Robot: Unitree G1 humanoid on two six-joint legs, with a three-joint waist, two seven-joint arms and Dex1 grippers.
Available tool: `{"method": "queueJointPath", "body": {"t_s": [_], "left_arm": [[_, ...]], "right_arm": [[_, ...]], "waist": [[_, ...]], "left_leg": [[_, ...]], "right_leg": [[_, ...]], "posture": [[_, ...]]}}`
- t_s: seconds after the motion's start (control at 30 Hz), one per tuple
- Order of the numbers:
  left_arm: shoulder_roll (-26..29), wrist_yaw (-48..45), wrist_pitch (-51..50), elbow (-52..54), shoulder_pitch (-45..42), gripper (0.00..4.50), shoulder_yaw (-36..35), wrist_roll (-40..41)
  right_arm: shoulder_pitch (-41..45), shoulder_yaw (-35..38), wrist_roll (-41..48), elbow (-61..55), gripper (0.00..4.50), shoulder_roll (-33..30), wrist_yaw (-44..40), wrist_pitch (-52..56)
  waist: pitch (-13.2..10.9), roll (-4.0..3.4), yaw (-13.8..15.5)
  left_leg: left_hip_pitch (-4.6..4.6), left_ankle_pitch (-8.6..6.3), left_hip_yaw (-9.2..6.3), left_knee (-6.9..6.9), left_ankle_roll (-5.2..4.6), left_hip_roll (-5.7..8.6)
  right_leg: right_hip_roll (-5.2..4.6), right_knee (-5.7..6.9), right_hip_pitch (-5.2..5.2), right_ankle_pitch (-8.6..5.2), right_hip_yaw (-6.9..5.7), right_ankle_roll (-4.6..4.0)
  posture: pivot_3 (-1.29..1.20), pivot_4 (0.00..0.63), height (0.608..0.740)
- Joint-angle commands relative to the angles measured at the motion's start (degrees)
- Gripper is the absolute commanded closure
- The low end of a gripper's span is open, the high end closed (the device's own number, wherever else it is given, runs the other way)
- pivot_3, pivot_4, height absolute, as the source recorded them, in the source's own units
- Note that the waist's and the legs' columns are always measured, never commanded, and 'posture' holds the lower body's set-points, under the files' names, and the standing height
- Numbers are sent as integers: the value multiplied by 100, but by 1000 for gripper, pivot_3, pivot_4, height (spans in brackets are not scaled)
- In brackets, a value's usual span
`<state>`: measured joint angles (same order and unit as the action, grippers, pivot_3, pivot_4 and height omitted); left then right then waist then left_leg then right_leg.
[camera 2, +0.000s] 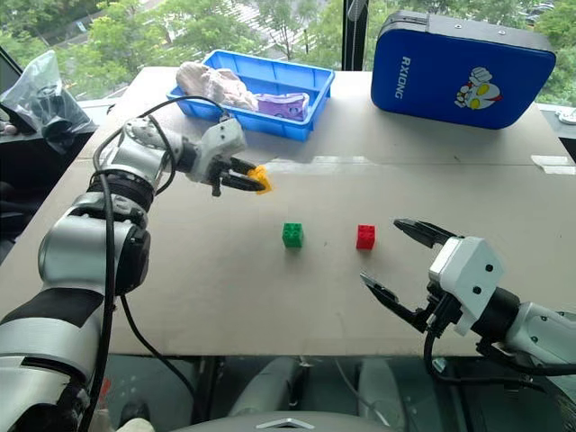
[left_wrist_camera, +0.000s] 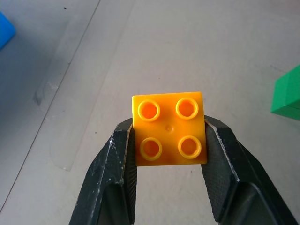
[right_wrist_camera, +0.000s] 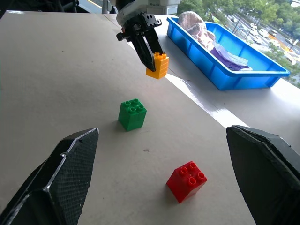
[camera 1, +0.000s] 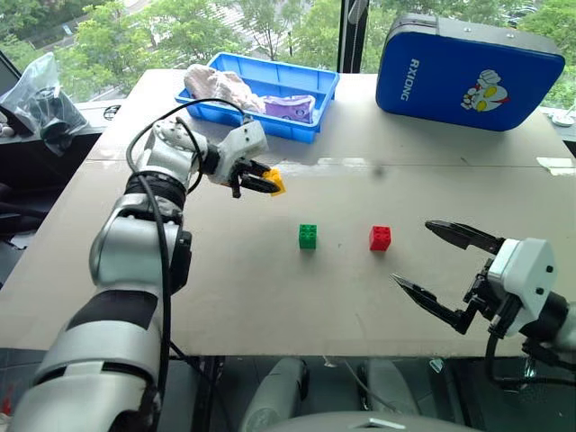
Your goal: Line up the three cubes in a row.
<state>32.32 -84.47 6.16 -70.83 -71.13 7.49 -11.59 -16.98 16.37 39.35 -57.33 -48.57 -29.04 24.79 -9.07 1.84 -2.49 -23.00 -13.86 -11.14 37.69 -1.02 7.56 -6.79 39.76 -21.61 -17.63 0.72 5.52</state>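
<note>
**A robot test bench by a window**

This is looking like a lab or demo room — a plain grey worktable (camera 1: pixel 270 297) is standing against tall windows (camera 1: pixel 270 27) with treetops showing outside. A blue plastic bin (camera 1: pixel 270 94) holding crumpled bags and a blue zipped case (camera 1: pixel 468 76) with a cartoon logo are sitting along the far edge — test props rather than household furnishings.

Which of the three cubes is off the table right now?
The yellow cube: the left gripper holds it above the table, while the green cube and red cube sit on it.
</note>
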Motion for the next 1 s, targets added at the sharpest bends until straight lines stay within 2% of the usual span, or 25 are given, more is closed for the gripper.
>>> {"method": "queueJointPath", "body": {"t_s": [0.03,0.13,0.33,0.53,0.8,1.0], "left_arm": [[182,-647,272,769,469,3221,-23,369],[279,-803,213,1186,731,3221,116,599],[674,-803,812,1864,1243,3221,830,874],[1127,-803,456,2600,1465,3221,1387,1505],[1501,-803,37,3197,1790,3221,1462,1791],[1567,-803,-9,3301,1919,3221,1395,1705]], "right_arm": [[202,-71,-6,74,0,-40,-258,-27],[320,-99,7,173,0,-64,-403,0],[416,-78,24,320,0,-100,-705,21],[404,-46,25,310,0,-68,-786,69],[327,-4,-76,329,0,-67,-885,93],[357,-12,-121,375,0,-50,-948,80]], "waist": [[-1,2,12],[-3,6,16],[-2,6,25],[-2,6,17],[-2,5,20],[-2,5,27]], "left_leg": [[-1,0,-3,0,0,0],[-5,0,-7,4,0,0],[-5,0,-8,6,0,0],[-5,-1,-8,6,-1,0],[-3,0,-8,5,-1,0],[-2,-1,-8,5,-1,0]], "right_leg": [[1,-1,0,0,-2,0],[1,-2,-1,0,-5,0],[-1,-2,0,0,-3,0],[-1,-2,-1,0,-2,0],[0,-2,-1,0,-1,-1],[0,-2,0,0,-1,-1]], "posture": [[0,150,740],[0,150,740],[0,150,740],[0,150,740],[0,150,740],[0,150,740]]}}
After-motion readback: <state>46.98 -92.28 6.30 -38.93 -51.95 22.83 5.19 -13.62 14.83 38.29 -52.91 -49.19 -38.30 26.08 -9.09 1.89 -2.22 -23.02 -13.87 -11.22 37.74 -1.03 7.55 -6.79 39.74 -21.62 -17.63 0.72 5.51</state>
